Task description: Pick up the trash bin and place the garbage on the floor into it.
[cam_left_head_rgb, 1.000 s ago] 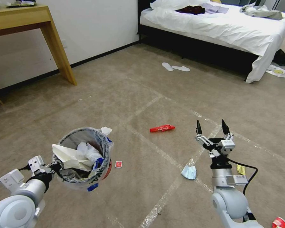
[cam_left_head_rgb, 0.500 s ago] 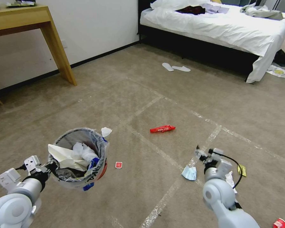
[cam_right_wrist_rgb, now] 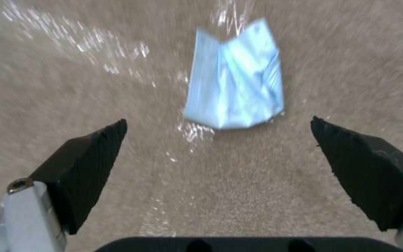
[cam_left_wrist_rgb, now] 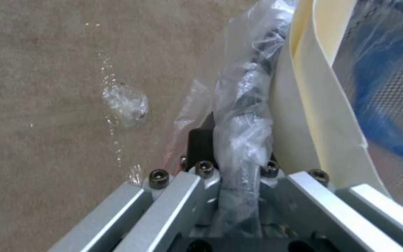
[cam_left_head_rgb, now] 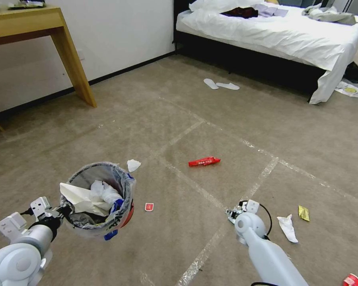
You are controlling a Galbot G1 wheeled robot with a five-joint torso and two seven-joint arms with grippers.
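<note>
1. Head view. The left gripper (cam_left_head_rgb: 63,209) held the trash bin (cam_left_head_rgb: 97,198) by its near rim, clear of the floor (cam_left_head_rgb: 179,119) and tilted toward the arm. Crumpled white paper and tissue stood up to rim height inside. The right arm reached down at lower centre-right, its wrist (cam_left_head_rgb: 242,210) hiding whatever lay below it. Garbage on the carpet: a red wrapper (cam_left_head_rgb: 204,161), a small red packet (cam_left_head_rgb: 148,206), a white scrap (cam_left_head_rgb: 133,165) just beyond the bin, a white tissue (cam_left_head_rgb: 287,227) and a yellow wrapper (cam_left_head_rgb: 303,213). Risk, as judged: with the bin tilted and well filled, a jolt of the left arm could spill paper back out.

2. Left wrist view. The fingers (cam_left_wrist_rgb: 201,145) were closed on the bin's bag-wrapped rim (cam_left_wrist_rgb: 243,115), with cream paper (cam_left_wrist_rgb: 313,115) lying against the inner side. Risk, as judged: slick liner plastic sat between the fingers and the wire, so the rim could slip or the bag could pull loose.

3. Right wrist view. The right gripper (cam_right_wrist_rgb: 218,154) pointed at the floor with its fingers (cam_right_wrist_rgb: 87,164) spread wide; the pale blue face mask (cam_right_wrist_rgb: 236,94) lay flat on the carpet just past the line between the tips, beside a strip of shiny tape (cam_right_wrist_rgb: 117,59). Risk, as judged: closing from here might miss the mask, and a thin flat thing on carpet may slide away or be only partly pinched.
</note>
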